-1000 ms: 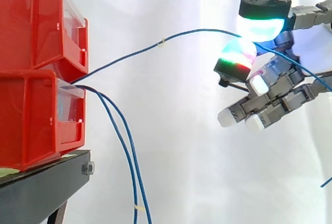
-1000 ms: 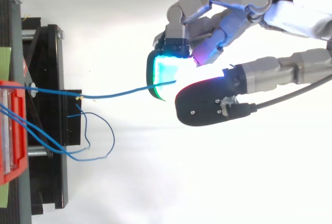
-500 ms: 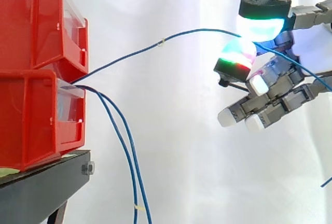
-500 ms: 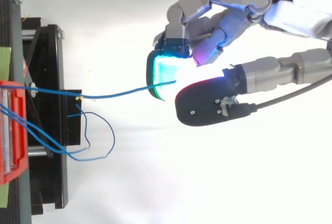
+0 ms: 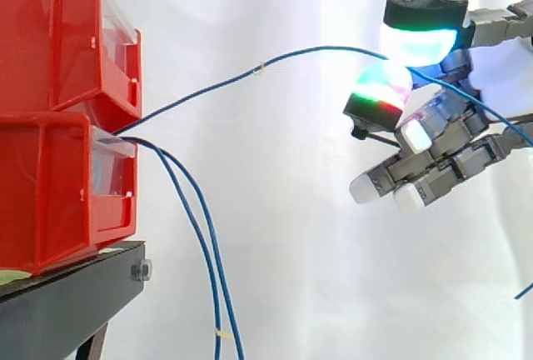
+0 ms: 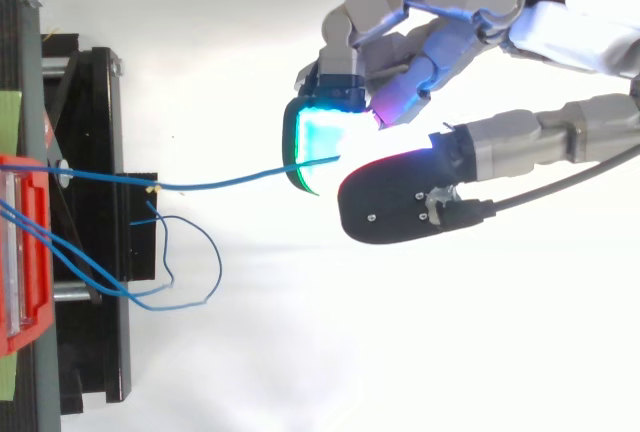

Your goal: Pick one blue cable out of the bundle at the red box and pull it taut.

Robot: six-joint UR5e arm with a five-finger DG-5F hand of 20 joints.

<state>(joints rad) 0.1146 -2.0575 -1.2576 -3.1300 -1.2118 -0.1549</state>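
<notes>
Two stacked red boxes [image 5: 58,118] stand on a black stand at the left. Several blue cables come out at the front of the lower box. One blue cable [image 5: 225,83] rises to the right in a gentle arc and ends between the thumb and a finger of my hand [image 5: 437,127], which pinches it; its free end trails down past the wrist. In the top view the same held cable [image 6: 230,181] runs from the red box [image 6: 22,252] to my hand [image 6: 440,42]. The other blue cables [image 5: 204,252] hang slack below the box.
The black stand [image 5: 71,306] carries the boxes at the lower left. A white curtain lies behind everything. In the top view the slack cables loop [image 6: 190,272] over the stand's edge [image 6: 100,252].
</notes>
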